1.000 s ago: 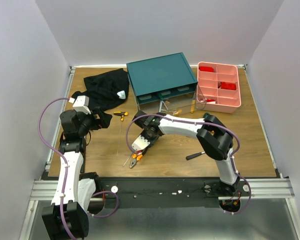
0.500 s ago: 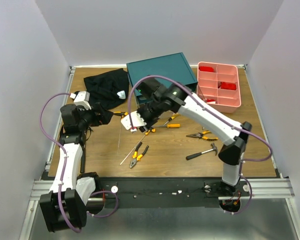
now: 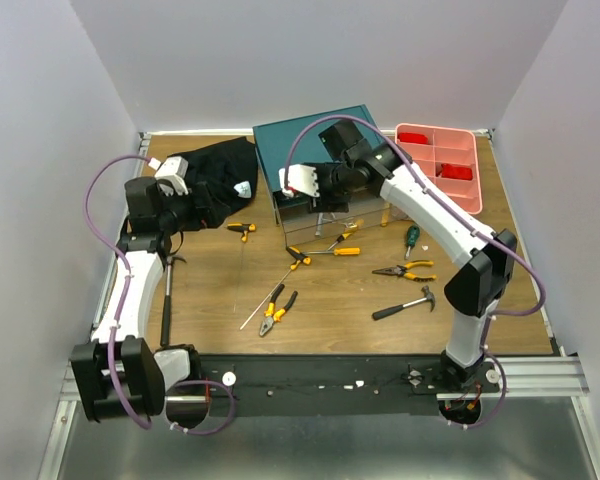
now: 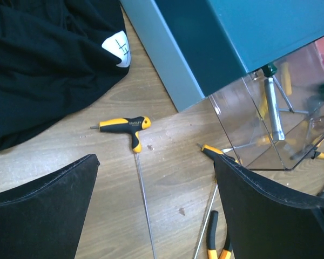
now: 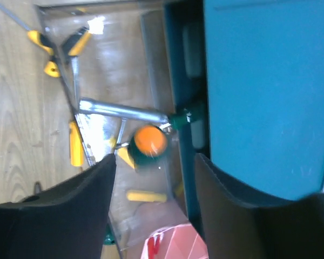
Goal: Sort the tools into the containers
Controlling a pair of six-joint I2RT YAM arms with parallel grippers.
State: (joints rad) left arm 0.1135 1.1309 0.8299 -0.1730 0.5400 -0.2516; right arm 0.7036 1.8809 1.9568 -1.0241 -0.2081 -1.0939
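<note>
The teal drawer cabinet (image 3: 320,140) stands at the back with a clear drawer (image 3: 315,218) pulled out. My right gripper (image 3: 313,193) hangs open over that drawer. In the right wrist view its jaws (image 5: 154,210) are empty above a blurred green screwdriver with an orange cap (image 5: 150,142) and a steel-shafted tool (image 5: 121,111). My left gripper (image 3: 192,207) is open and empty by the black cloth. In the left wrist view (image 4: 156,216) it is above a yellow T-handle screwdriver (image 4: 130,127). The pink tray (image 3: 458,212) is at the back right.
A black cloth (image 3: 215,175) lies at the back left. Loose on the wood are pliers (image 3: 273,313), a thin rod (image 3: 260,308), a yellow screwdriver (image 3: 337,250), more pliers (image 3: 405,270), a hammer (image 3: 405,305), a green screwdriver (image 3: 412,236) and a hammer (image 3: 167,300) by the left arm.
My right arm has swung from the pliers at the table's middle up to the cabinet's open drawer. My left arm has drawn back towards the cloth, uncovering a hammer.
</note>
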